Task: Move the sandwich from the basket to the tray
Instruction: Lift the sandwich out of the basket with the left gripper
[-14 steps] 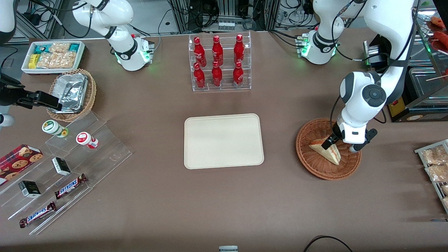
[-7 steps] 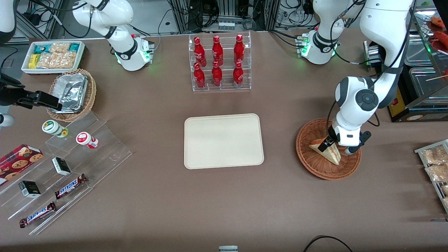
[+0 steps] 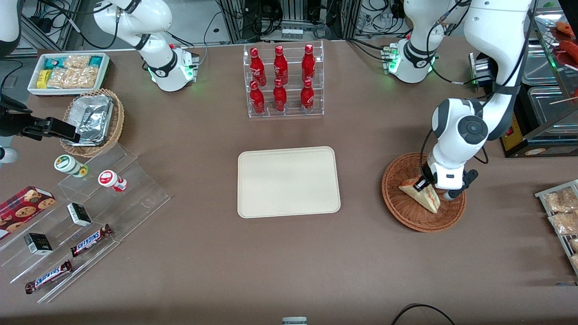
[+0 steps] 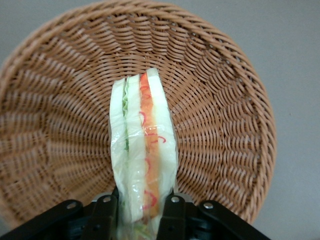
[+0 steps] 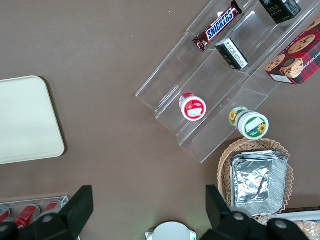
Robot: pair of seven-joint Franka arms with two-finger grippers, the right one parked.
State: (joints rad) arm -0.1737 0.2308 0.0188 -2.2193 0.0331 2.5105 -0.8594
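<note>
The tray [image 3: 288, 182] is seen bare at mid-bench, while toward the working arm's end the sandwich [image 3: 422, 195] lies in the basket [image 3: 422, 192], its filling edge turned up to the wrist camera. The gripper [image 3: 426, 184] is lowered into the basket, and its jaws are closed on the sandwich's thick end, one finger [image 4: 103, 216] pressed to each bread face. The grasp step is judged to be in hand; a straight lift clear of the wicker rim is called for next, then a carry across to the tray
</note>
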